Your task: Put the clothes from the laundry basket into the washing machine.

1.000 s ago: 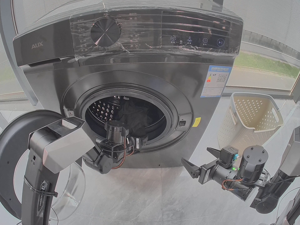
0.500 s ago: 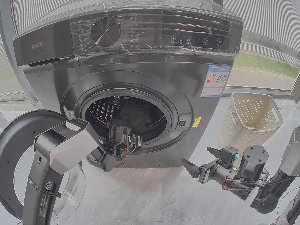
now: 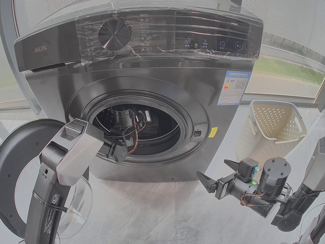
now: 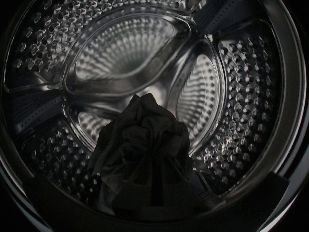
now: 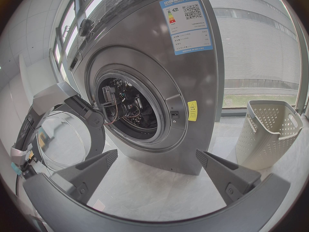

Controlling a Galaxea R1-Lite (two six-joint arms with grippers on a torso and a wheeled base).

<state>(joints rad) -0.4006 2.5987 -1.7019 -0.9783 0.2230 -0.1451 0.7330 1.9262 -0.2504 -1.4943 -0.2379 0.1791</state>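
My left gripper [image 3: 149, 117] is inside the round opening of the washing machine [image 3: 189, 85], with the arm passing in over the left part of the rim. A bunched dark garment [image 4: 145, 152] sits right in front of the left wrist camera, low in the drum [image 4: 251, 91], and rises to a peak against the shiny back wall. It covers the tip of the gripper, and the gripper is clamped on the cloth.

My right gripper [image 3: 218, 175] hangs over the pale floor [image 3: 152, 207], near me and to the right of the machine's front. Its jaws are spread wide with nothing between them. They point toward the machine.

The laundry basket [image 3: 271, 133] stands on the floor just right of the machine, farther off than my right gripper. The machine's door [image 3: 20, 143] is swung open to the left.
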